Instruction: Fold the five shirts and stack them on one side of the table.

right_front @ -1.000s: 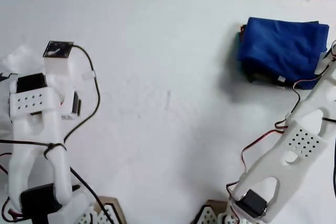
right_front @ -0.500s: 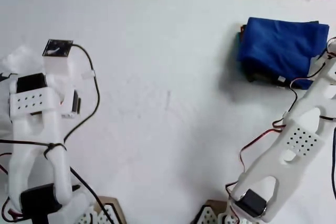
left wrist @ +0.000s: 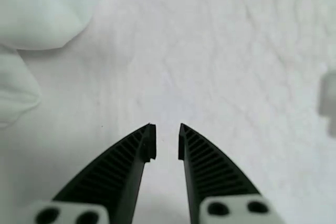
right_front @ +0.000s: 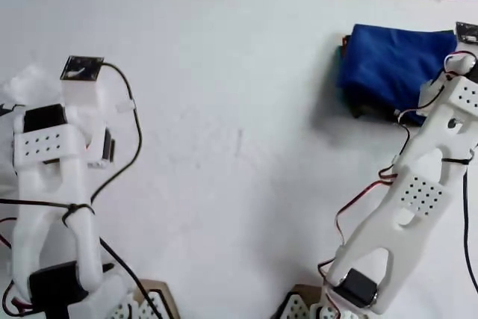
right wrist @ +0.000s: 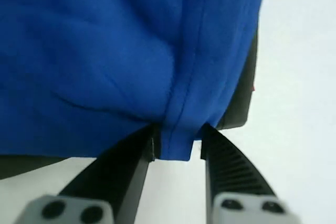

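folded blue fabric shirt (right_front: 396, 65) lies on top of the stack at the far corner of the white desk (right_front: 239, 110), on the right arm's side. a dark garment (right_front: 373, 112) peeks out beneath it, with a sliver of orange at the stack's edge.

the right end effector (right wrist: 177, 142) is closed on a hem fold at the blue shirt's near edge, with the cloth pinched between its two black fingers. the left end effector (left wrist: 165, 140) hangs over bare desk on the other side. its fingers are a narrow gap apart and hold nothing, and a pale crumpled bundle (left wrist: 47, 9) that i can't identify lies near it.

what worries me is that pinch. if the arm pulls away before it lets go, i'd expect the fold to drag open and the blue shirt to slide off the pile, undoing the neat top layer. soft cloth also tends to cling to ribbed fingers, so even a clean release might lift the edge and leave it flipped up. the grip looks close to the dark garment underneath. a tug could shift that layer too and skew the whole stack. the pile sits near the desk's edge, so a sideways drag could push it over.
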`<state>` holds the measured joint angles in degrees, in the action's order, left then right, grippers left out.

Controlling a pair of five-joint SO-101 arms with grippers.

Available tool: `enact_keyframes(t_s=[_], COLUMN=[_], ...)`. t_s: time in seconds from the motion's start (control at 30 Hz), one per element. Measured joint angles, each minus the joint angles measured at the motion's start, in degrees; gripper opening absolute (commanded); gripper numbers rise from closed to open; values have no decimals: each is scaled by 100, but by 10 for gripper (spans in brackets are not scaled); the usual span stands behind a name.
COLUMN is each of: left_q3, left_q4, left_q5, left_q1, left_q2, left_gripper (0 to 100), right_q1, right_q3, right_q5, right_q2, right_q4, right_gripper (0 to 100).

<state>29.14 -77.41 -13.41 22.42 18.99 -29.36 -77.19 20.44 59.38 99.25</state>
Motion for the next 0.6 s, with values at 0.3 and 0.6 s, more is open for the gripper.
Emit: enact_keyframes(t_s=[0.3, 0.6], left_q3=[0, 0], left_q4=[0, 0], left_q5=[0, 0], left_q1=[0, -9], left_q2=[0, 0], left_gripper=[100, 100], right_q1=[-176, -396], right_q3=[0, -26], right_q5=[-26, -26], right_q2=[229, 229], right_q4=[-185, -220], right_gripper=[130, 128])
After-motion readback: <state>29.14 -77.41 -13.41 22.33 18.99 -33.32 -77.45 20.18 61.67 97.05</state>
